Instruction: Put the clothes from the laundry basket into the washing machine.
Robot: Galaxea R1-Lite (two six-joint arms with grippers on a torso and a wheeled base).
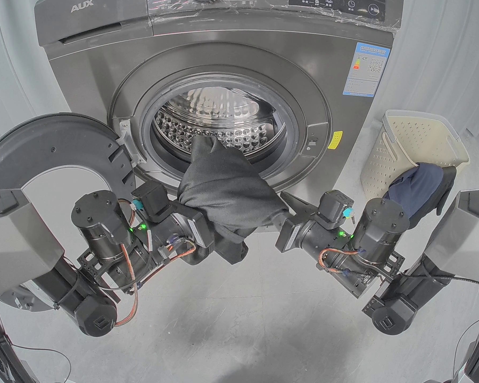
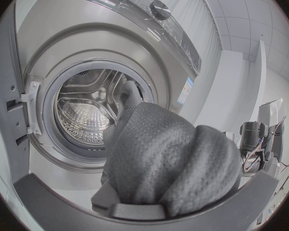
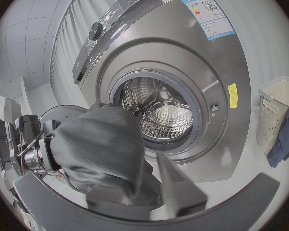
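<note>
before the open mouth of the washing machine (image 1: 239,54), a dark grey garment (image 1: 223,187) hangs bunched between the two arms. its long axis runs from a low, drooping fold near the floor side up to a narrow end that points into the drum (image 1: 213,113). that upper tip lies across the lower lip of the grey door seal (image 1: 162,160), so the cloth is partly inside and mostly outside. the left gripper (image 1: 207,238) sits under the lower left of the bundle with cloth draped right over it, and whether it is clamped or loose cannot be told. the right gripper (image 1: 283,215) meets the bundle at its lower right. the right wrist view has one of its fingers (image 3: 179,186) bare and wedge-shaped beside the cloth, the other buried under it, the pair partway open and opening to let go of the garment. the round door (image 1: 48,144) stands swung wide at the machine's left. the left wrist view looks along the garment's knit surface to the door hinge (image 2: 30,106) and the ribbed steel back of the drum. the head view and the right wrist view take in a cream laundry basket (image 1: 404,139) standing on the floor just right of the machine, with a navy garment (image 1: 418,187) slung over its front rim and hanging down outside it.
</note>
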